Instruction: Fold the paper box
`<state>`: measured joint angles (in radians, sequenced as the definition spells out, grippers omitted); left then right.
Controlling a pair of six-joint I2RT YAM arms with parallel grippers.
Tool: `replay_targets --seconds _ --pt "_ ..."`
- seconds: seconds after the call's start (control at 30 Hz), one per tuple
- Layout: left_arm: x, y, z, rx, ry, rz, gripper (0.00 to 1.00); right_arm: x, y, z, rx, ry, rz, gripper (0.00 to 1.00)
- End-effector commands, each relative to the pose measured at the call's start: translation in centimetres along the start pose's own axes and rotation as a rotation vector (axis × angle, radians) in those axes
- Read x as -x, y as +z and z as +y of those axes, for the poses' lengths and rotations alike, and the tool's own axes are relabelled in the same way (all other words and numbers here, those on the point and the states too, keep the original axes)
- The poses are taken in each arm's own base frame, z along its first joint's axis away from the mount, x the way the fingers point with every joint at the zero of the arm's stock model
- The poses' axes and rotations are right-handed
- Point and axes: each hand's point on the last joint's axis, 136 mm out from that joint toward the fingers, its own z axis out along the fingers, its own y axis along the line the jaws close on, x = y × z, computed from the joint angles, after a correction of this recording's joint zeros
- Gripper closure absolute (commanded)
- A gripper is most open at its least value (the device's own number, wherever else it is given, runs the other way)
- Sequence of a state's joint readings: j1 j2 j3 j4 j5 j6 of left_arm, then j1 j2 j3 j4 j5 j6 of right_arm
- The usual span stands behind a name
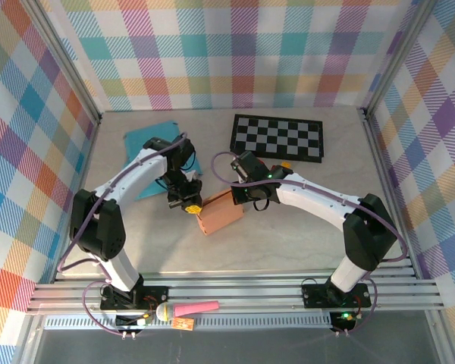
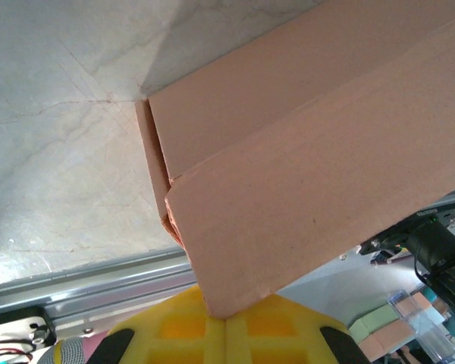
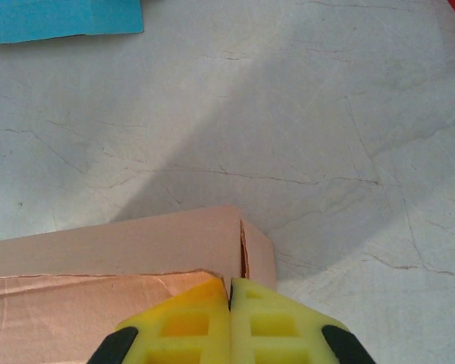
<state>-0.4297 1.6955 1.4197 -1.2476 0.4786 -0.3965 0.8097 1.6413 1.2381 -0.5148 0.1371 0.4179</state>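
Left hand point(image 2: 226, 334): yellow fingers are being held fully closed, gripping nothing, tips against a corner of the salmon-pink cardboard box point(image 2: 303, 174). Right hand point(image 3: 230, 315): also being held closed on the box's edge, tips at the box's far end. Box is being held up above the pale marbled surface point(image 1: 288, 227), mid-surface between both hands. Teal paper sheet point(image 1: 145, 144) is lying behind it.

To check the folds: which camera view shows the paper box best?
The top external view: nearly the whole paper box is visible from above. The left wrist view gives two overlapping panels close up; the right wrist view, one corner with a slit.
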Motion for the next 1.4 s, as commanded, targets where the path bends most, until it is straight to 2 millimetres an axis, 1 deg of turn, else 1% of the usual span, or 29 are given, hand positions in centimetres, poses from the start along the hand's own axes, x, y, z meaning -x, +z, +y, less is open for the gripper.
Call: replay_targets --seconds 0.0,0.23,0.5,0.67,0.77,0.87,1.03,1.2,1.37 --pt "0.4 -0.6 -2.5 -0.106 0.091 -0.072 1.00 0.3 -0.7 2.7 0.119 0.016 -0.020 1.00" --pt "-0.5 0.3 -2.2 -0.072 0.125 -0.079 1.00 0.4 -0.9 2.5 0.112 0.019 -0.027 1.00" --pt "-1.0 0.1 -2.1 -0.076 0.136 -0.073 1.00 0.3 -1.4 2.6 0.124 0.023 -0.023 1.00" --pt "-1.7 -0.1 -2.3 -0.078 0.110 -0.019 1.00 0.0 -1.2 2.5 0.117 0.024 -0.008 1.00" --pt "-2.3 0.0 -1.8 -0.050 0.091 0.022 1.00 -0.1 -1.1 2.5 0.118 0.024 -0.004 1.00" --pt "-2.4 -0.2 -1.0 -0.014 0.086 0.026 1.00 -0.2 -1.1 2.5 0.118 0.025 0.000 1.00" --pt "-2.5 -0.4 -0.5 0.026 0.090 0.038 1.00 -0.2 -1.5 2.4 0.112 0.015 0.002 1.00" --pt "-2.4 -0.4 0.1 0.063 0.104 0.051 1.00 -0.4 -1.7 2.7 0.124 0.032 0.027 1.00" --pt "-2.3 -0.5 0.3 0.088 0.124 0.066 1.00 -0.8 -1.7 2.8 0.132 0.090 0.048 0.94"
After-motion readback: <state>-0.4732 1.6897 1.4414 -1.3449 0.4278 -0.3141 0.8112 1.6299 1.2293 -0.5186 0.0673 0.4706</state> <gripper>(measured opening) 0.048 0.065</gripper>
